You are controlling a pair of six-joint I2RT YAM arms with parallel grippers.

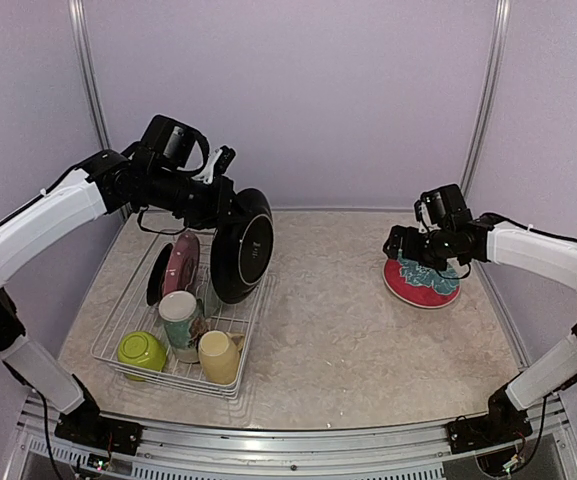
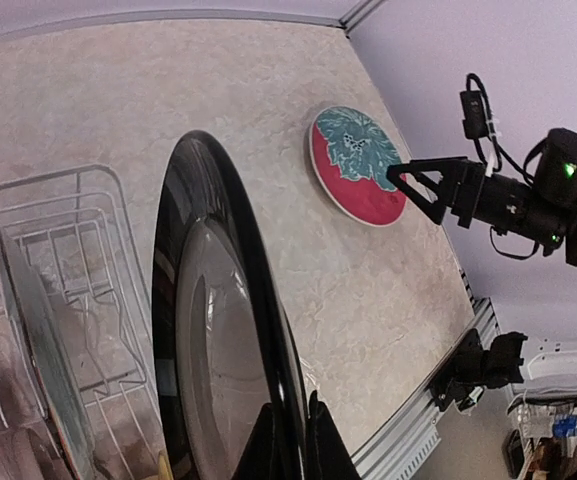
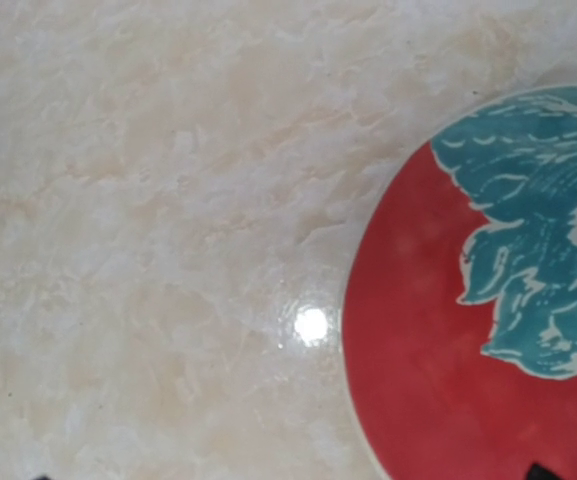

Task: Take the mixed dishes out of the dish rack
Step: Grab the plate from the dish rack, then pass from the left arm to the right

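While the left claw [image 1: 226,203] is clamped on the top rim of a black plate [image 1: 243,245], the plate hangs on edge just above the far right corner of the dish rack [image 1: 108,330], its underside turned toward the open table [image 1: 348,330]. The left wrist camera shows the two dark fingers [image 2: 268,445] pinching the plate's rim between them, with the rack's white wire below and behind. Inside the rack, a pink plate [image 1: 181,265] stands upright in the far slots with a dark plate [image 1: 157,278] just behind it on the left, and a greenish plate [image 2: 43,340] stands on edge close by. A white mug with a floral print [image 1: 179,320] sits near the middle of the rack, a pale yellow mug [image 1: 219,356] lies at its near right corner, and a lime-green bowl [image 1: 142,351] rests upside down at its near left corner. Well to the right of the rack, a red plate with a teal leaf pattern [image 1: 413,285] lies flat on the table. The right claw [image 1: 420,252] hovers just over that plate with its jaws spread wide, gripping nothing.
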